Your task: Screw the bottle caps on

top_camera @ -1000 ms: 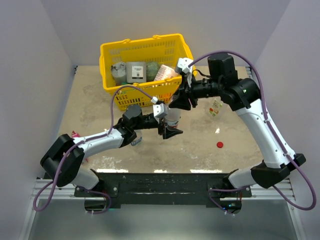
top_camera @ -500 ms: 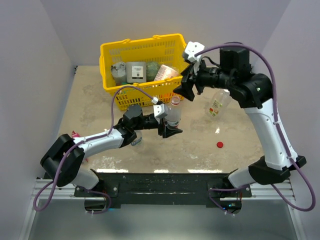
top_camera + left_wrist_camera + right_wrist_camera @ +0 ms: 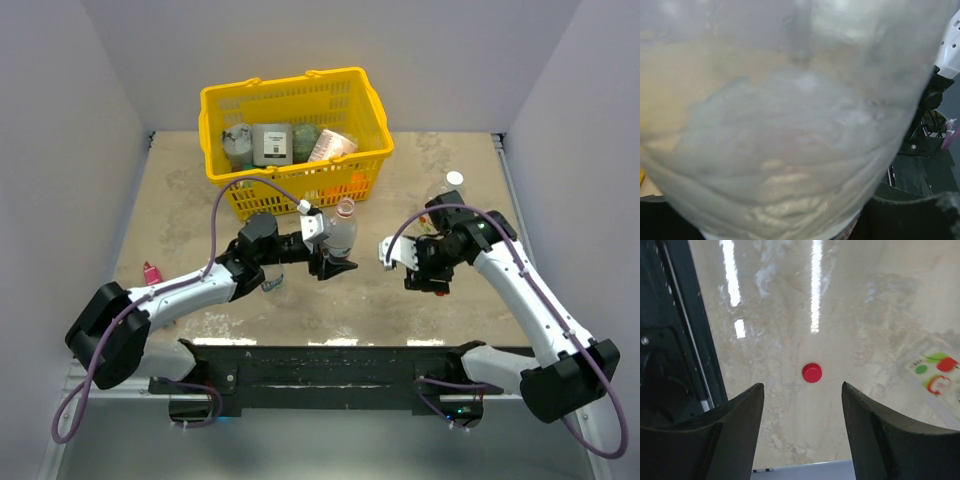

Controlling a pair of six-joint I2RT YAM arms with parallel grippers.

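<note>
My left gripper (image 3: 335, 264) is shut on the larger clear bottle (image 3: 341, 232) and holds it upright in front of the basket. The bottle's wall fills the left wrist view (image 3: 790, 125). Its pale top (image 3: 345, 207) may be a cap or a bare rim; I cannot tell. My right gripper (image 3: 424, 272) is open and empty, well above the table. The red cap (image 3: 811, 372) lies on the table below its tips (image 3: 802, 386). The arm hides it from above. A white cap (image 3: 455, 178) is on the red-labelled bottle at the back right. The red-labelled bottle (image 3: 936, 375) lies behind the right arm.
The yellow basket (image 3: 372, 105) with jars and packets stands at the back, just behind the held bottle. A pink tube (image 3: 150, 272) lies at the left. A small clear object (image 3: 272, 285) sits under my left forearm. The dark base rail (image 3: 680, 340) runs along the near edge.
My right gripper has left the top of the held bottle, swung right and come down over the red cap. My left gripper still holds the bottle, shifted slightly left.
</note>
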